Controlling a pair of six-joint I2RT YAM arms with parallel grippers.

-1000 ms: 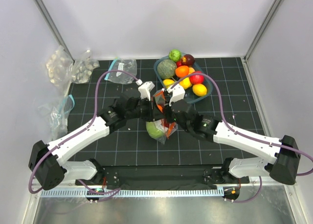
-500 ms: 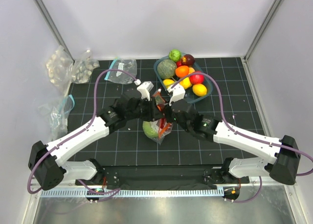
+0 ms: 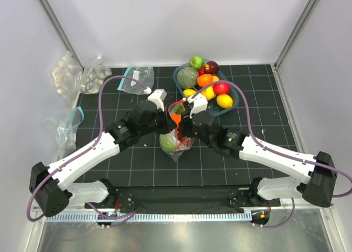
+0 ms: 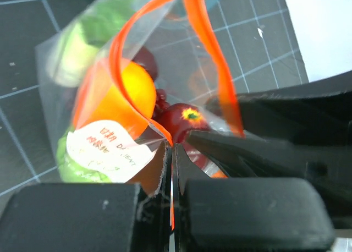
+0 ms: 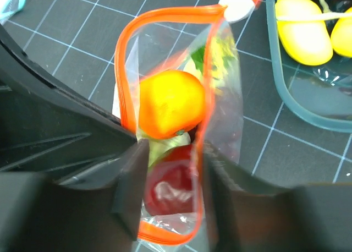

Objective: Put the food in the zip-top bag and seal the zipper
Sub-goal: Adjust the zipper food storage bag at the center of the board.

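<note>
- The zip-top bag hangs between the two claws above the desk, mouth up. From overhead both claws cover much of its upper part.
- Its zipper is an orange-red strip standing apart in a long loop, so the mouth gapes. The loop's near end shows between the right claw's fingers.
- The left claw is pressed together on the zipper, and a thin line of orange strip shows in the seam between its fingers.
- The right claw is spread, with the bag's mouth lying between its fingers. Whether the pads press on the plastic cannot be told.
- Just ahead of the right claw's fingertips, an orange sits high in the bag. A red apple lies below it, between the fingers.
- The green cabbage fills the bag's far side from the left claw, blurred in that wrist's view. Dark lumps beside the orange there are too blurred to name.
- A white label with red print too small to read faces the left claw.
- To the right claw's right, a teal tray runs off the picture's edge and holds yellow lemons.
- Beyond the left claw, near the desk's far edge, lies a clear bag with a teal strip.
</note>
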